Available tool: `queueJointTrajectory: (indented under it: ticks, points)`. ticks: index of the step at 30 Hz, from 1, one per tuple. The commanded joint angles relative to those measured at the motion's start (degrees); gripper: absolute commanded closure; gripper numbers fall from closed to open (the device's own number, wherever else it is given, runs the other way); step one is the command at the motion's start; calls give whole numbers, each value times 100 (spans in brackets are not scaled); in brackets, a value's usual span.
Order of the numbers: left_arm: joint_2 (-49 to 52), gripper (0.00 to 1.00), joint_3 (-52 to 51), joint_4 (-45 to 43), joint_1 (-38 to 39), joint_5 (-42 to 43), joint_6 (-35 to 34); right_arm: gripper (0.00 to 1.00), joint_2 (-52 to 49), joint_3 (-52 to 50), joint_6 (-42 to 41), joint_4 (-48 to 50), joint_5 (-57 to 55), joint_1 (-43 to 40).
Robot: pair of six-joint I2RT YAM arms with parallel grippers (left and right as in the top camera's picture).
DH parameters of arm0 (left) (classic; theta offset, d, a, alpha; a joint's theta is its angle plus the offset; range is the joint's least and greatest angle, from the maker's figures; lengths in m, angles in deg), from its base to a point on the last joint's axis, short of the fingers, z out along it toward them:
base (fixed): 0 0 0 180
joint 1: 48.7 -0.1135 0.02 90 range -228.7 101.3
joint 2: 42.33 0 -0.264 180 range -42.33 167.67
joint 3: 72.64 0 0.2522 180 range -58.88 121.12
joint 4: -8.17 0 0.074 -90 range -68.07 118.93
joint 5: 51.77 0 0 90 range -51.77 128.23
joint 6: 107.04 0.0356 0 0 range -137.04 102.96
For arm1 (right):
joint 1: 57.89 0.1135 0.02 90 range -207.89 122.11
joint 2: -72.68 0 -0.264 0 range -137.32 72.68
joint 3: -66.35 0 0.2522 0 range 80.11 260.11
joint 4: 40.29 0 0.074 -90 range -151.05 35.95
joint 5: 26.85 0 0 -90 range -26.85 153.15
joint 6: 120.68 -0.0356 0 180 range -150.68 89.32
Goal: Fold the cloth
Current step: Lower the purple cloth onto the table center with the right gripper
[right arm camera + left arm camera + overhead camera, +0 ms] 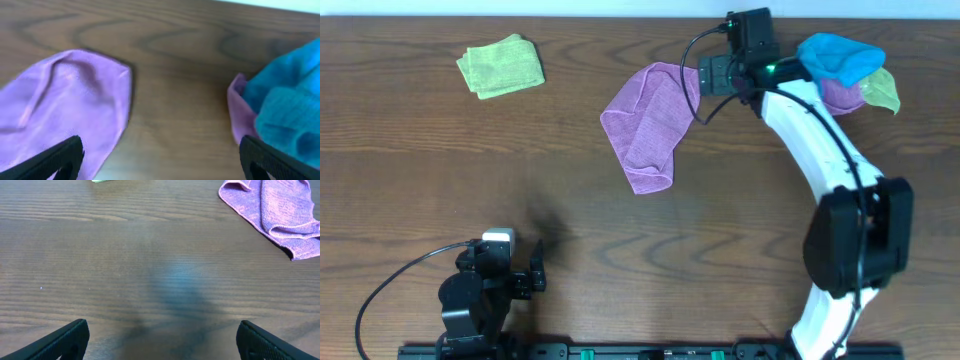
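At the far left of the table (620, 250), a light-green cloth (501, 66) is lying folded and well apart from everything else; it is playing no part here. Nearer the front edge, the left gripper (162, 330) is resting low over bare wood. Its 2 fingers (55, 342) are spread wide with nothing between them, so it is released and seemingly parked out of the way.

The cloth (645, 125) is lying at the top centre of the table, rumpled and partly doubled over itself, with 1 long flap running down toward the front. This is no tidy fold, so the job is looking barely begun. The left wrist view is catching only the cloth's (280, 215) hemmed end in the upper right corner, well away from that gripper.

The right gripper (708, 75) is hovering just beside the cloth's upper right edge. Its wrist view is showing the fingers (55, 160) apart, bare wood between them, and the cloth (65, 110) spreading off to the left. It is open and gripping nothing, probably lining up to pinch that edge.

Further right, a blue cloth (835, 55) is sitting bunched on a purple cloth (840, 95), with a yellow-green cloth (883, 90) at the pile's right side. That heap is close to the right arm, so a careless reach could snag it.
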Motion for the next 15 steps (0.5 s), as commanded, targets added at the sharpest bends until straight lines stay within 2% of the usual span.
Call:
queueJointTrajectory:
  ticks: [1,3,4,5,6,8,9,12,15]
  points:
    - [-35,5,-39,-2,24,-2,122,1,629,197,-149,-363,678,212]
    - [-35,5,-39,-2,24,-2,120,6,833,197,-487,-892,1200,284]
    - [-35,5,-39,-2,24,-2,120,12,870,197,-658,-1113,1432,297]
    - [-35,5,-39,-2,24,-2,120,23,876,197,-850,-1287,1661,304]
    - [-35,5,-39,-2,24,-2,122,24,876,195,-1062,-1456,1888,299]
    - [-35,5,-39,-2,24,-2,120,24,870,160,-1637,-1768,2197,282]
    - [-35,5,-39,-2,24,-2,120,19,870,83,-1816,-1862,2197,278]
    - [-35,5,-39,-2,24,-2,120,10,870,-94,-1777,-1834,2461,289]
    - [-35,5,-39,-2,24,-2,120,9,870,-426,-1746,-1676,2822,289]
